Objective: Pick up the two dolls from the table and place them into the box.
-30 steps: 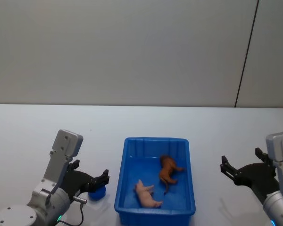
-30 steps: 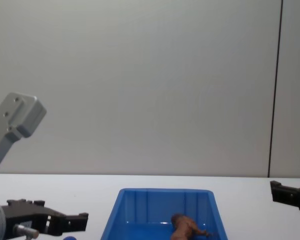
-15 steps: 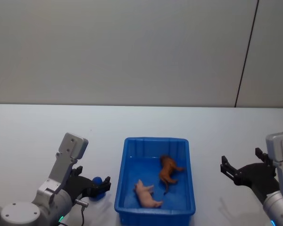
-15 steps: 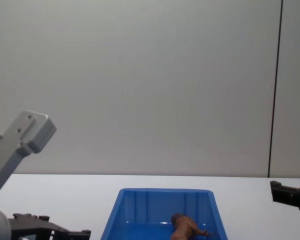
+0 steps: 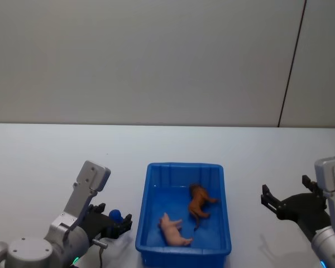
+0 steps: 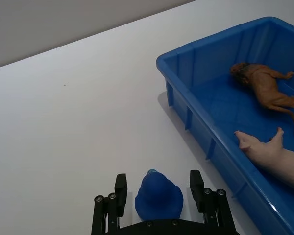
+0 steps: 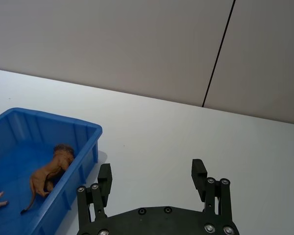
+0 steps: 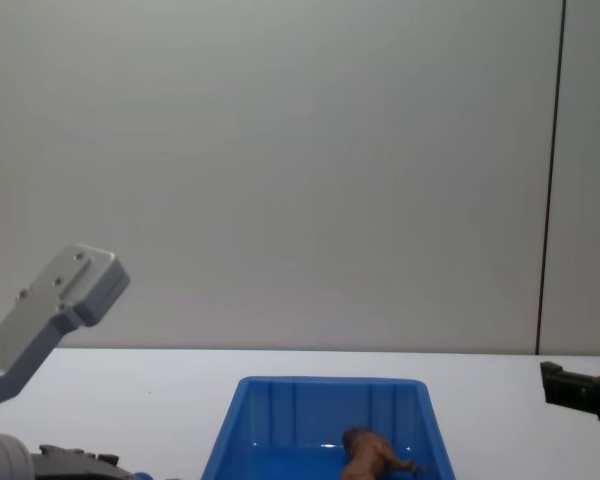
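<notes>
Inside box (image 5: 183,250): both dolls (image 5: 198,204); left end effector (image 6: 156,190) spread around blue object (image 6: 158,198).

No readable text anywhere here: no labels, brands, numbers or signs.

Box (image 5: 154,207) centre-near on table (image 5: 44,156); both dolls inside, animal doll (image 5: 199,202) far-right, other doll (image 5: 175,230) near-left; left gripper (image 5: 115,222) left of box; right gripper (image 5: 276,204) well right.
</notes>
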Robot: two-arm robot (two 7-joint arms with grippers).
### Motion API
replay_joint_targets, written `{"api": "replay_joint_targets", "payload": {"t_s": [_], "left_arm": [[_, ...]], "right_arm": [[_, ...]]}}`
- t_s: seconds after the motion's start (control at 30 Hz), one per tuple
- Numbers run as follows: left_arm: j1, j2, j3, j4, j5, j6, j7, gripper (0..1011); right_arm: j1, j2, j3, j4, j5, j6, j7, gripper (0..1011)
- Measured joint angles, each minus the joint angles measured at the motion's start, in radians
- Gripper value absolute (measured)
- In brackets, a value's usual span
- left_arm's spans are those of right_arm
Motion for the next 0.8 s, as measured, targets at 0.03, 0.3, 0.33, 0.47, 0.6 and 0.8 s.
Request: {"api": "replay_joint_targets", "payload": {"t_s": [0.03, 0.3, 0.33, 0.47, 0.6, 0.8], "left_arm": [[-0.001, -0.001, 0.0, 0.003, 0.001, 0.001, -0.002, 781], [-0.007, -0.007, 0.002, 0.017, 0.012, 0.006, -0.014, 583], [-0.008, -0.007, 0.002, 0.017, 0.013, 0.006, -0.015, 525], [-0.008, -0.009, 0.002, 0.019, 0.015, 0.007, -0.016, 390], [-0.007, -0.009, 0.002, 0.021, 0.016, 0.007, -0.018, 286], [-0.005, -0.01, 0.0, 0.022, 0.015, -0.001, -0.021, 235]], "right_arm": [[0.0, 0.0, 0.0, 0.0, 0.0, 0.0, 0.0, 1001], [0.0, 0.0, 0.0, 0.0, 0.0, 0.0, 0.0, 1001], [0.0, 0.0, 0.0, 0.0, 0.0, 0.0, 0.0, 1001], [0.0, 0.0, 0.0, 0.0, 0.0, 0.0, 0.0, 1001], [0.0, 0.0, 0.0, 0.0, 0.0, 0.0, 0.0, 1001], [0.0, 0.0, 0.0, 0.0, 0.0, 0.0, 0.0, 1001]]}}
